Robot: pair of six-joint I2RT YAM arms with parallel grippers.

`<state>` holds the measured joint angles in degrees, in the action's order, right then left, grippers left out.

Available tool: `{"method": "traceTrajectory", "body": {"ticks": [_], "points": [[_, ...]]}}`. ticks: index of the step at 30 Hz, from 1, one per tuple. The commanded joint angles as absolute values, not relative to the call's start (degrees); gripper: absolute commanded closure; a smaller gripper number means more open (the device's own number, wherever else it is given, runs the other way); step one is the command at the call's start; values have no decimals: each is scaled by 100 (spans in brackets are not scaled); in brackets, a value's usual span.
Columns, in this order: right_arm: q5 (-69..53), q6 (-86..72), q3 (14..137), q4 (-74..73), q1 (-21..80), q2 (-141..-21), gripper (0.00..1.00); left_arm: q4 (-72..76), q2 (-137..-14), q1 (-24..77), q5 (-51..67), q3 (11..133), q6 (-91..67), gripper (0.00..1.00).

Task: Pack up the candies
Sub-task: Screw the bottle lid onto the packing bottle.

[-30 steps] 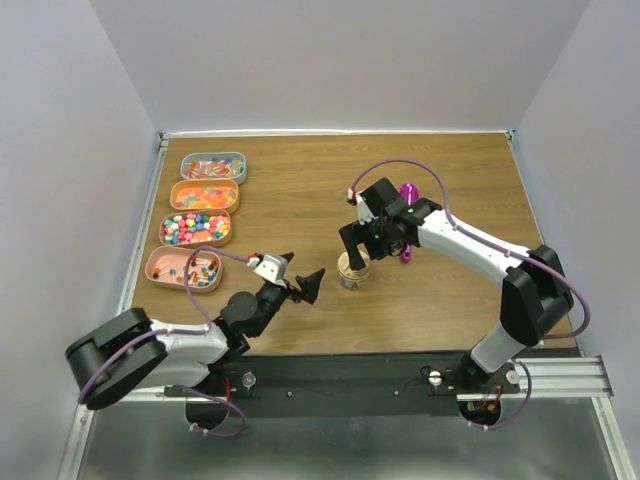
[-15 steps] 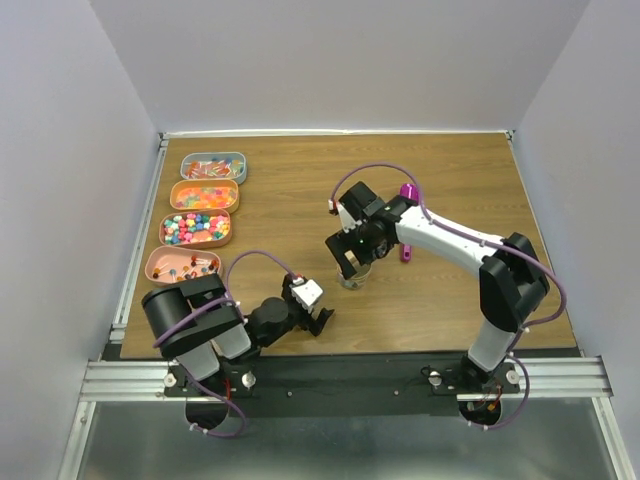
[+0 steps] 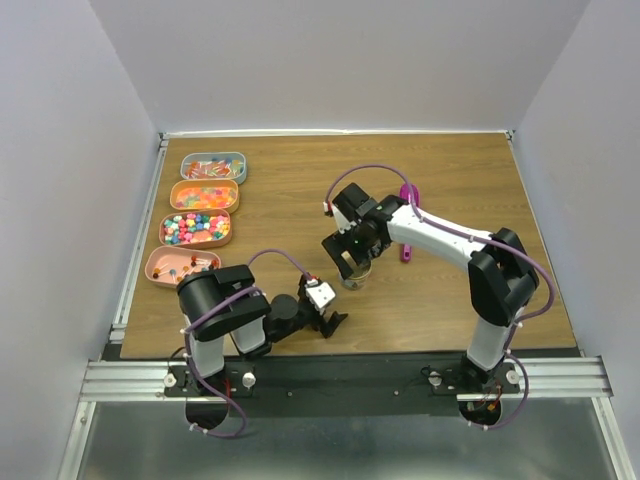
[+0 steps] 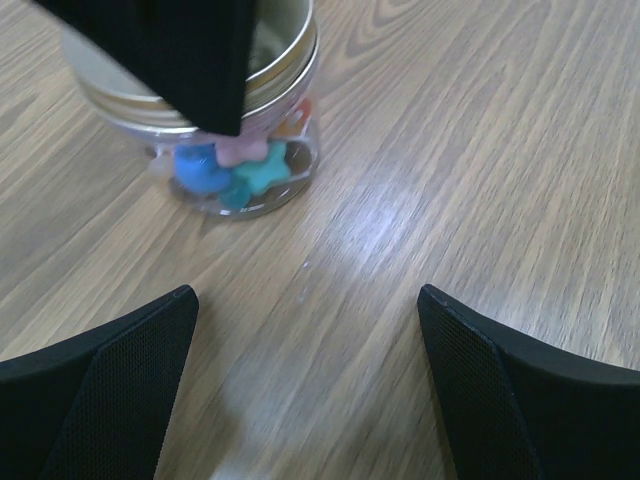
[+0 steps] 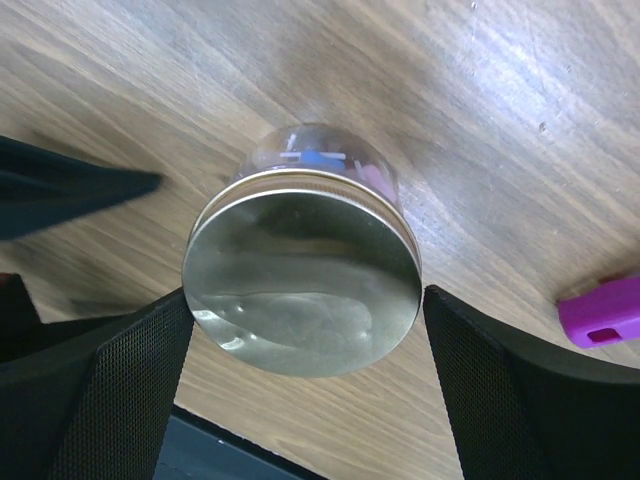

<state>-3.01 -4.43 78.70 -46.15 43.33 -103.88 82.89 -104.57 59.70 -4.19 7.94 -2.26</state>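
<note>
The candies fill four small trays at the table's left: wrapped pieces (image 3: 212, 166), orange gummies (image 3: 205, 194), pastel balls (image 3: 196, 228) and mixed pieces (image 3: 182, 266). A clear jar (image 3: 353, 273) with a metal lid (image 5: 303, 270) stands mid-table, with several candies (image 4: 237, 171) showing through its wall. My right gripper (image 3: 349, 252) hovers over the jar, open, with one finger on each side of the lid (image 5: 305, 300). My left gripper (image 3: 326, 319) is low near the front edge, open and empty (image 4: 308, 390), facing the jar (image 4: 225, 120).
A magenta scoop (image 3: 406, 196) lies just behind the right arm, its end showing in the right wrist view (image 5: 600, 312). The black base rail (image 3: 350, 375) runs along the near edge. The left arm is folded close to its base.
The left arm has pulled back and folded toward its base, bringing its open gripper down to the front edge. The right gripper has shifted slightly left over the jar.
</note>
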Motion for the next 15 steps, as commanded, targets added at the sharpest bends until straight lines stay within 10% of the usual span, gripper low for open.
{"method": "traceTrajectory", "body": {"ticks": [1, 15], "points": [[-88, -413, 8103, -4623, 4394, -10476, 0, 11936, -10854, 6003, -132, 949, 167, 1], [-123, -378, 8270, -4570, 4403, -10521, 0, 11944, -11215, 5484, -211, 1336, -431, 1]]}}
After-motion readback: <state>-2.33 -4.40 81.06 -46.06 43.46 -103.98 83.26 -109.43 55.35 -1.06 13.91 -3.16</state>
